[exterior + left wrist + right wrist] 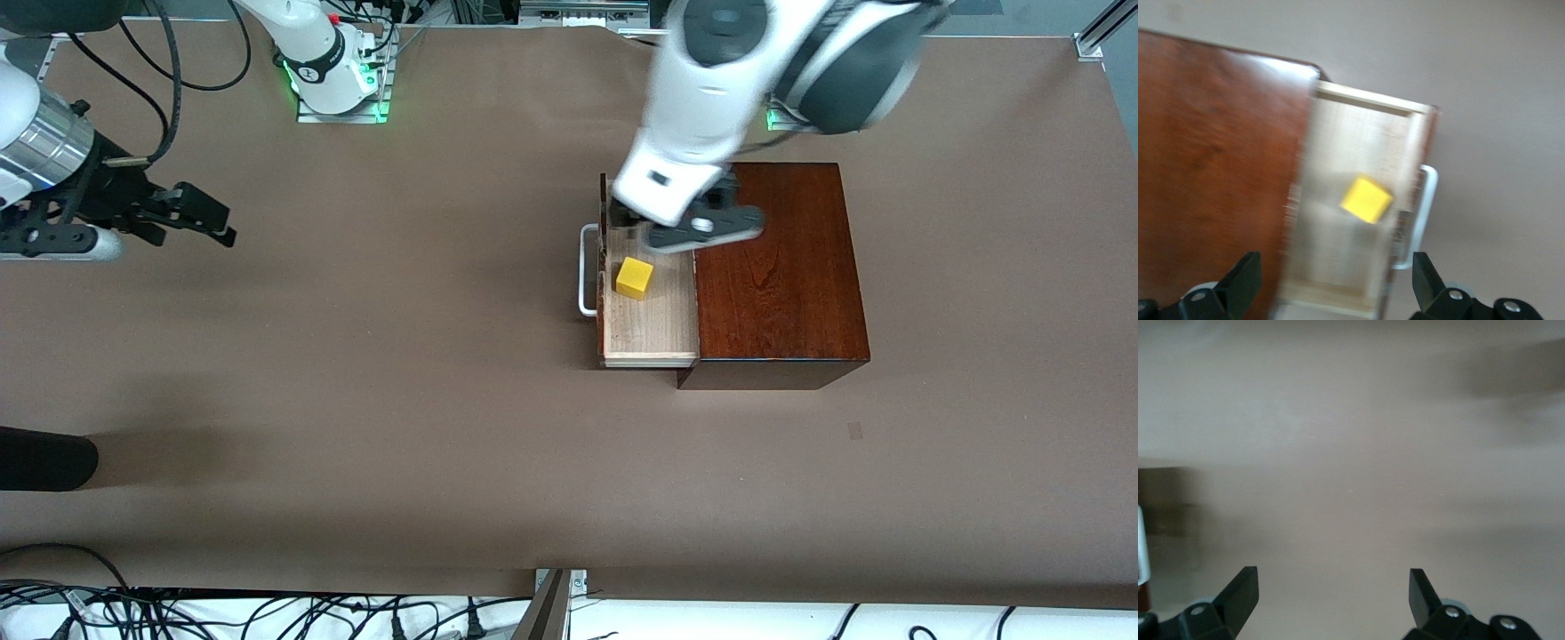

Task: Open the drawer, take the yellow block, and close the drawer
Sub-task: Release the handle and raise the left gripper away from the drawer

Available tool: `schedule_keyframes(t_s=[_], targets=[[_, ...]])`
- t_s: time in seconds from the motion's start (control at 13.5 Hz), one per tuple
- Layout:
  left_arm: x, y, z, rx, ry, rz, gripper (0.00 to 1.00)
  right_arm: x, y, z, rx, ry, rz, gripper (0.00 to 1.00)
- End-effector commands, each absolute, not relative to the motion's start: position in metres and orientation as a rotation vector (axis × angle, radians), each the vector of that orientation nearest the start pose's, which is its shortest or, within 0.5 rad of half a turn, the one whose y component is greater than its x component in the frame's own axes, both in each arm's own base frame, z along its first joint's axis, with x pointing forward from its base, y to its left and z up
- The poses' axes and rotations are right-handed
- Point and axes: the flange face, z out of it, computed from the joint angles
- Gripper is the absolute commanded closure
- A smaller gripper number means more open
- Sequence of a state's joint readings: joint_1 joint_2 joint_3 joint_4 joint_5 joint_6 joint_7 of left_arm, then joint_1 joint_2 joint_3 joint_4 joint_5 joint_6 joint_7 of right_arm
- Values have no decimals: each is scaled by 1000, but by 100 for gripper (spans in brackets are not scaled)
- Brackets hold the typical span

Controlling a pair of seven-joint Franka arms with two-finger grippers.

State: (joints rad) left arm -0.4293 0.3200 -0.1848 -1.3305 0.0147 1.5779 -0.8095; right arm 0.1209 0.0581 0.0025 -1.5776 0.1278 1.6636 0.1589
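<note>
The drawer (pixel 649 324) stands pulled out of the dark mahogany box (pixel 782 276), its white bar handle (pixel 587 271) toward the right arm's end of the table. The yellow block (pixel 634 277) lies in the pale tray, near the drawer's front panel. My left gripper (pixel 662 229) hangs open over the part of the tray farthest from the front camera, above the block and not touching it. In the left wrist view the left gripper (pixel 1336 273) is empty, with the block (pixel 1367 199) in the drawer (pixel 1351 133) below. My right gripper (pixel 213 220) moves open over bare table; the right wrist view shows the right gripper (pixel 1333 587) empty.
A dark rounded object (pixel 44 458) juts in at the table's edge at the right arm's end, nearer the front camera. The right arm's base (pixel 338 80) stands along the farthest edge. Cables (pixel 267 618) lie below the near edge.
</note>
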Motion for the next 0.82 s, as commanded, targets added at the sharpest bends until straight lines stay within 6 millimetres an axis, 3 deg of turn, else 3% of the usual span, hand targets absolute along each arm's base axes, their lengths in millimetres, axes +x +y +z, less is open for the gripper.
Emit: schedule_keyframes(t_s=[0.0,0.15,0.37,0.52,0.74], targets=[[526,-288,575,-3125,-190,158,0,575,121,593,-2974,4,21,0],[529,-224,590,-3134,-135,139,0,567,156,591,-2974,-87,30,0],[537,-128,596,-3182,-20,167,0,553,206,587,-2979,-223,45,0],[533,-92,597,-3191,16,160,0,547,223,589,-2965,-262,47,0],[525,-64,592,-3198,44,136,0,532,269,590,-2947,-400,39,0]])
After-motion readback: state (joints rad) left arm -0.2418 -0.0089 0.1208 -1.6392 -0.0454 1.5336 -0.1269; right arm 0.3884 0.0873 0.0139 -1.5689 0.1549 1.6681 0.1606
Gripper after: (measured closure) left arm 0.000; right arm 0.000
